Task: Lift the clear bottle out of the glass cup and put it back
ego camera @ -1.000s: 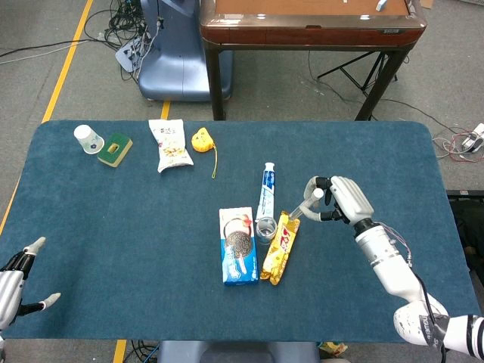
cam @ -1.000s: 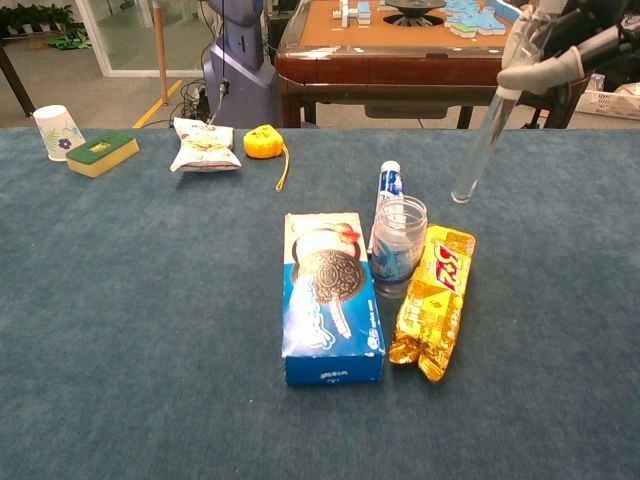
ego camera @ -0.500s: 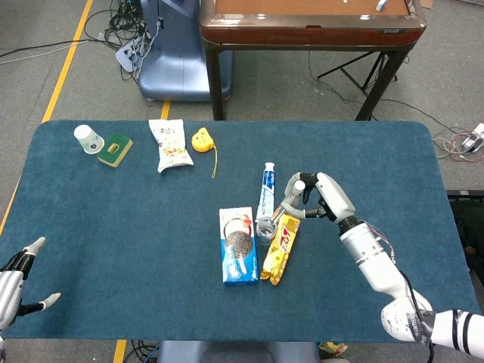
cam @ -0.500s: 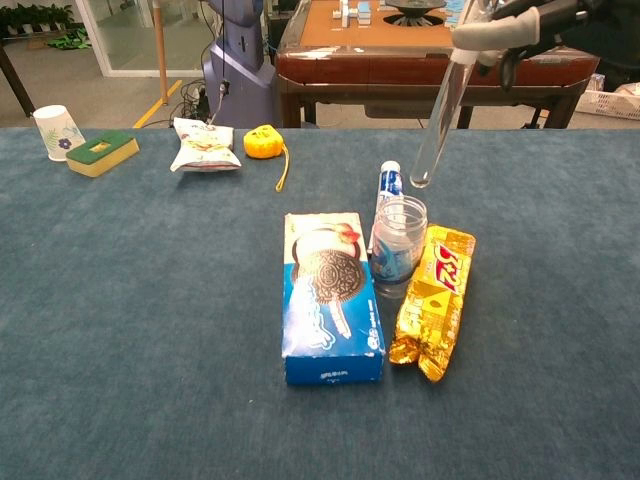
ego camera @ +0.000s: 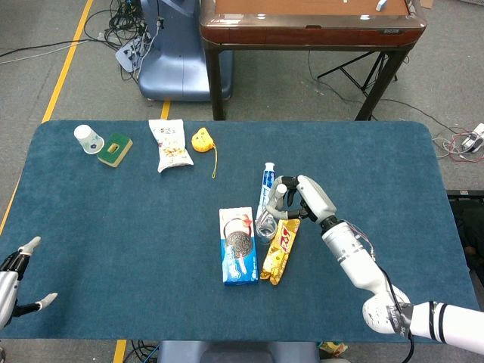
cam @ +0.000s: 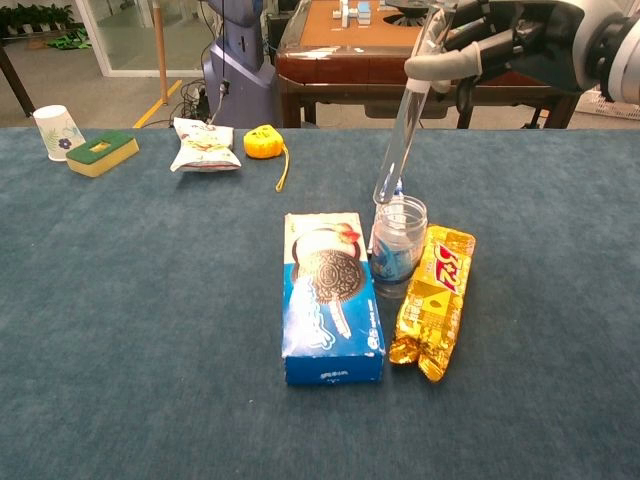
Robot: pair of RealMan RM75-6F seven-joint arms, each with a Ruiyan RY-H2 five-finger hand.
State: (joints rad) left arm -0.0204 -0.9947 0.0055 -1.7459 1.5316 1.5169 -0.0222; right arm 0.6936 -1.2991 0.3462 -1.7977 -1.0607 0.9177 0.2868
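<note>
My right hand [ego camera: 299, 198] [cam: 480, 45] grips the top of a slim clear bottle [cam: 405, 125]. The bottle hangs tilted, its lower end just above the rim of the glass cup [cam: 399, 246] [ego camera: 265, 227]. In the head view the bottle [ego camera: 271, 214] is hard to make out below the fingers. The cup stands between a blue cookie box [cam: 331, 295] and a yellow snack bar [cam: 433, 300]. My left hand [ego camera: 13, 277] is at the table's near left edge, fingers apart and holding nothing.
A toothpaste tube [ego camera: 267, 189] lies just behind the cup. At the far left sit a paper cup [ego camera: 88, 138], a green sponge [ego camera: 115, 149], a snack bag [ego camera: 169, 144] and a yellow tape measure [ego camera: 201, 140]. A brown table [ego camera: 310, 26] stands beyond.
My right hand has carried the bottle leftward, from beside the snack bar to right above the cup's mouth. The left hand has barely shifted.
</note>
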